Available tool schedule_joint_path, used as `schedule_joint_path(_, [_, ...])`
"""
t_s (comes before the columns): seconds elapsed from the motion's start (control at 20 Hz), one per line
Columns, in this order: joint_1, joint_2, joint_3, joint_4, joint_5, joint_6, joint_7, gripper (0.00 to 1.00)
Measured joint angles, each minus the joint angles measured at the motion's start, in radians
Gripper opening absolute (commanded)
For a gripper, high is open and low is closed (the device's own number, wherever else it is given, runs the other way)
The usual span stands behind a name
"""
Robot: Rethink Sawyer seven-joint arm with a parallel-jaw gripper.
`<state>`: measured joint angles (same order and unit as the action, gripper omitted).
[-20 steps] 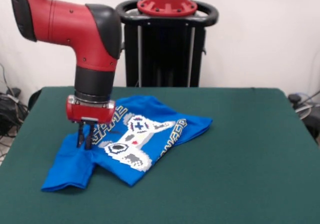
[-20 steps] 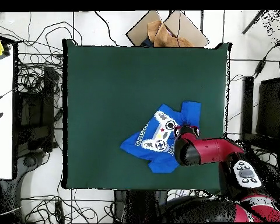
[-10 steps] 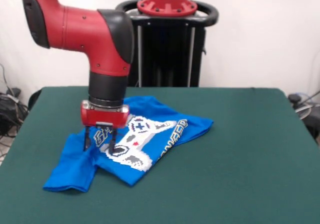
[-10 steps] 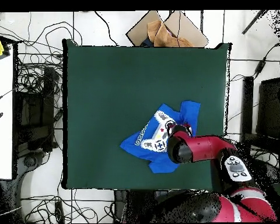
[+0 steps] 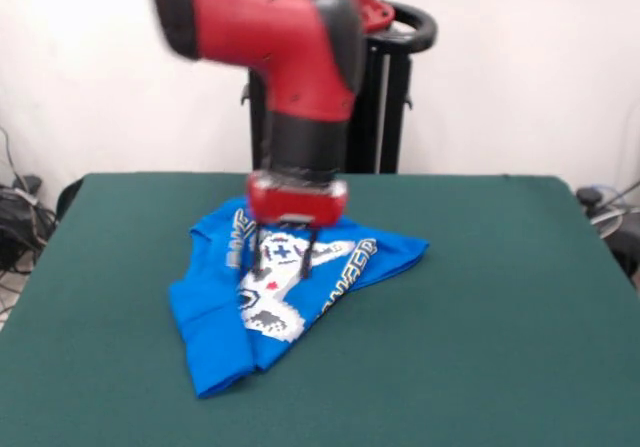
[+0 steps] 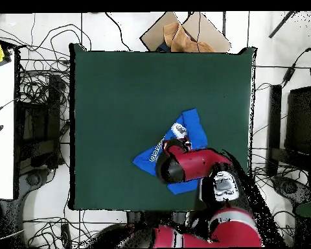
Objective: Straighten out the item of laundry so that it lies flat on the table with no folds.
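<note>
Green felt table [image 5: 500, 297] under rumpled shirt [image 5: 215, 317]

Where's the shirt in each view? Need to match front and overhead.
Front: shirt left of centre on the table, bunched, under the gripper.
Overhead: shirt right of centre, toward the lower edge, mostly hidden by the arm.
Shared landmark: the white controller print.

The gripper [image 5: 283, 257] stands on the T-shirt [image 5: 215, 317], on the table [image 5: 480, 327].
</note>
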<state>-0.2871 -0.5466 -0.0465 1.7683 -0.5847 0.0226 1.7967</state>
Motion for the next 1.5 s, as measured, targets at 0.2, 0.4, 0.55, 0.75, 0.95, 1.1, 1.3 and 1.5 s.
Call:
schedule_joint_path(0.2, [0.133,-0.046,-0.041,0.053,0.102,0.000,0.002,1.00])
schedule_joint_path(0.4, [0.226,-0.040,-0.079,0.081,0.183,-0.001,0.002,1.00])
schedule_joint_path(0.55, [0.277,-0.014,-0.110,0.093,0.234,-0.011,0.002,1.00])
schedule_joint_path(0.75, [0.287,0.023,-0.139,0.097,0.261,-0.046,0.002,1.00])
schedule_joint_path(0.95, [0.275,0.065,-0.173,0.096,0.271,-0.097,0.002,1.00])
schedule_joint_path(1.1, [0.251,0.087,-0.195,0.096,0.271,-0.126,0.002,1.00])
schedule_joint_path(1.3, [0.183,0.090,-0.200,0.096,0.271,-0.132,0.002,1.00])
schedule_joint_path(1.5, [0.089,0.073,-0.197,0.091,0.264,-0.132,0.002,1.00])
